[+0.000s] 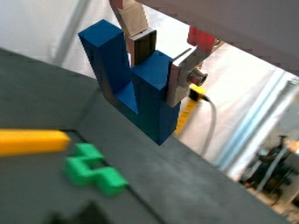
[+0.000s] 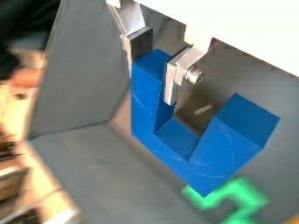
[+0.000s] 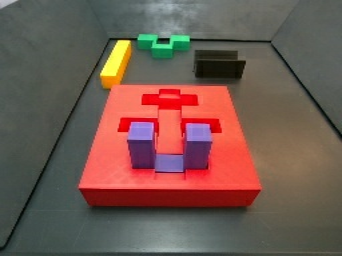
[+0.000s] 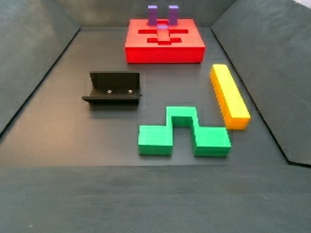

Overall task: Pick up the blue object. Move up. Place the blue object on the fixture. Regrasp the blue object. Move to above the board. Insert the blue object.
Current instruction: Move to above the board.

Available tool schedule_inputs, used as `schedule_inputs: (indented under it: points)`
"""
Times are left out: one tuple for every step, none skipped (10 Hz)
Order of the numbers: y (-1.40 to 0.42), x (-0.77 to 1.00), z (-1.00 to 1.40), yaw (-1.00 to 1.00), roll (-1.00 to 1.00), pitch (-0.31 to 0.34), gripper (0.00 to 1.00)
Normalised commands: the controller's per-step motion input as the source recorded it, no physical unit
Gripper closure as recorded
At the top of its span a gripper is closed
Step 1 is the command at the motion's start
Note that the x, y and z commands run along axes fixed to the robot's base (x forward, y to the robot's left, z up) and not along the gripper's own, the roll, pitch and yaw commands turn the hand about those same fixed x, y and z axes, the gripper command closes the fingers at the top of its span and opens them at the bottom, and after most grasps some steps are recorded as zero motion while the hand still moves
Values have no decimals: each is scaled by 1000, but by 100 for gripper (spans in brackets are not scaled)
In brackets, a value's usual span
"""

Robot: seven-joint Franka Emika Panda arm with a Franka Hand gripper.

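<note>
Blue object [image 1: 131,83] gripped by one leg in my gripper [image 1: 160,54], jaws clamped, high above the floor (outside both side views). One green block [image 4: 183,131], one yellow bar [image 4: 228,94], clear space around.

A big red rectangular slab with shaped recesses in its top [image 3: 170,150] lies nearest on the dark grey floor [image 3: 287,150], and a lighter purple U-shaped plastic piece [image 3: 168,143] stands in it with both legs up. Beyond its far left corner lies a long yellow bar [image 3: 116,62], with a green notched block [image 3: 166,43] just past the bar's far end. A small black L-profile fixture [image 3: 219,65] sits to the right of those, apart from the slab; the pincer does not show here.
</note>
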Motion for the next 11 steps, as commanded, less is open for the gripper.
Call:
schedule_inputs:
  points:
    - [-1336, -1400, 295, -10, -1000, -12, 100]
    - [-1241, -1400, 249, -4, -1000, -27, 100]
    - [-1239, -1400, 261, -3, -1000, -30, 100]
    - [-1232, -1400, 267, -1, -1000, -37, 100]
    - [-482, -632, 96, 4, -1000, -48, 100]
    - [-144, -269, 16, 1, -1000, -45, 100]
    - [-46, -110, 2, -11, -1000, -28, 100]
    - [-49, -95, 20, -13, -1000, -43, 100]
    - [-5, -91, -3, -13, -1000, -62, 100]
    - [36, -85, 9, -11, -901, -79, 100]
    - [38, -80, 0, -9, -675, -80, 100]
